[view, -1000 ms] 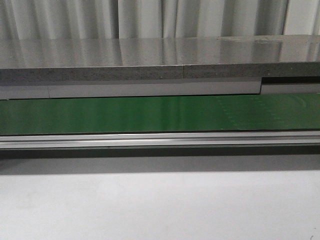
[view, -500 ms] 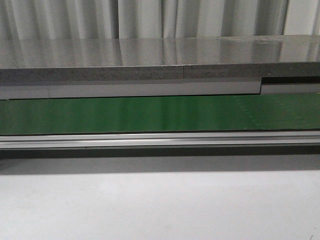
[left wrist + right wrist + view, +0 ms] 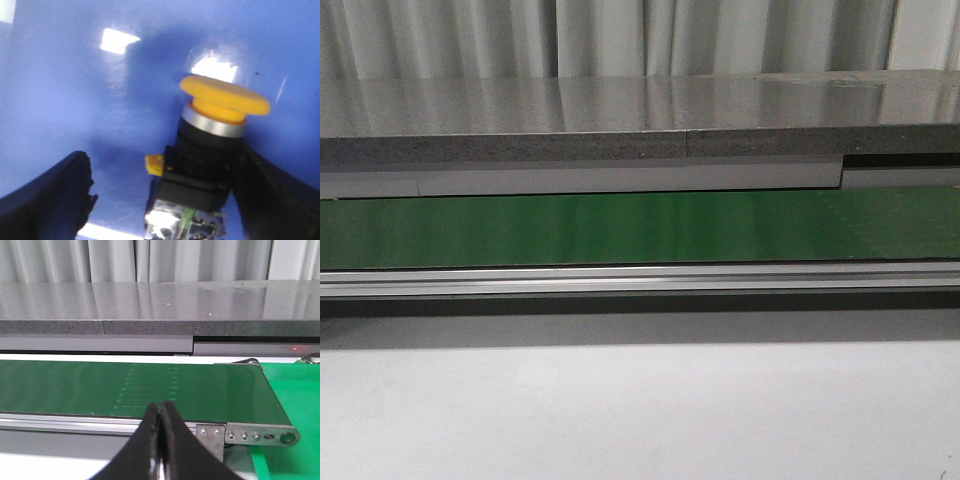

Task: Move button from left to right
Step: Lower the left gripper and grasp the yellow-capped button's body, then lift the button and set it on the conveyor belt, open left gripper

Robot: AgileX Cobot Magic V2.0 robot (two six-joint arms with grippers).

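Left gripper (image 3: 160, 200): jaws spread wide, dark fingers (image 3: 47, 200) at either side of the left wrist view, both cut off by the picture edge. The button (image 3: 210, 150) stands between them, hard up against one finger with clear blue room on its other side toward the far finger. Whether that near finger actually touches the black body, can't tell; nothing is clamped from both sides. Yellow mushroom cap up top, tilted slightly, silver collar under it, black boxy body below, small yellow tab on the side, green/metal bits at the base cut off by the picture edge. It sits over a glossy blue surface (image 3: 75, 100) with bright glare patches; its edges are not visible, so can't say how much room there is beyond the jaws.

Right gripper (image 3: 161, 440): jaws closed tip to tip, holding nothing. Ahead of them is the green conveyor belt (image 3: 75, 387); the belt's end roller bracket (image 3: 260, 436) sits just off to one side of the jaws, and a green mat (image 3: 295, 390) lies beyond it. Grey stone ledge (image 3: 150, 307) runs behind the belt, curtain (image 3: 150, 260) behind that.

Front view: belt, aluminium rail (image 3: 640, 280) along its near edge, white desk (image 3: 640, 410) in front. Neither arm nor the button shows in it.
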